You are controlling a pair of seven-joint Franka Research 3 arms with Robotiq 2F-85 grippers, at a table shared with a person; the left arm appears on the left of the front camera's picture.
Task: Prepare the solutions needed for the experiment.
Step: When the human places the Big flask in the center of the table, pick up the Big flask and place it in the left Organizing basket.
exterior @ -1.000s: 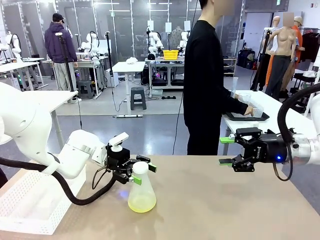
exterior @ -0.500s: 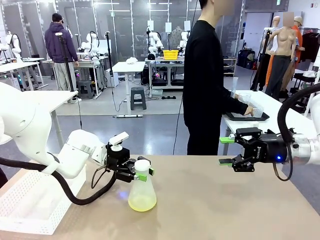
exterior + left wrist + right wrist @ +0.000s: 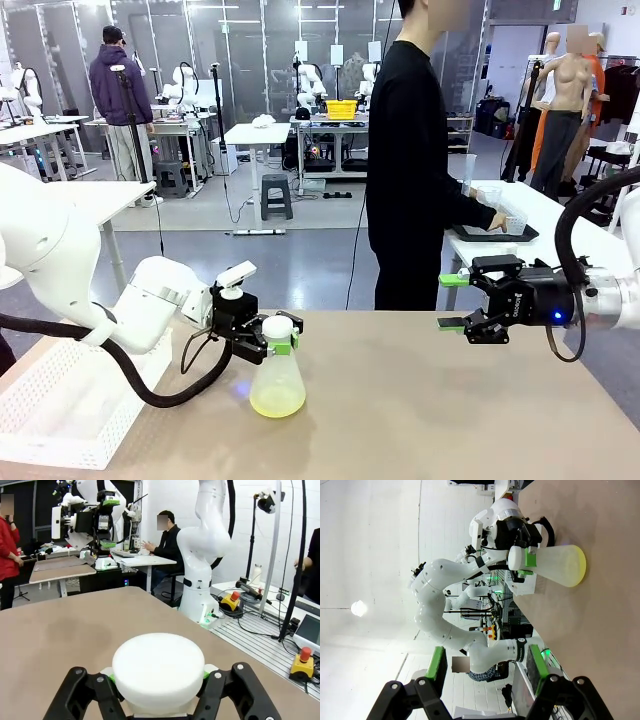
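At lower left of the front view, the left gripper [image 3: 274,342] is clamped on the white-capped neck of the flask [image 3: 277,384], which holds shallow yellow-green solution [image 3: 277,403] and bears no readable label. Farther right, mid-frame, the right gripper [image 3: 452,302] hangs over the table [image 3: 430,410] with jaws apart, holding nothing.

The flask [image 3: 277,375] stands on the table [image 3: 450,410], left of the right gripper [image 3: 447,302].
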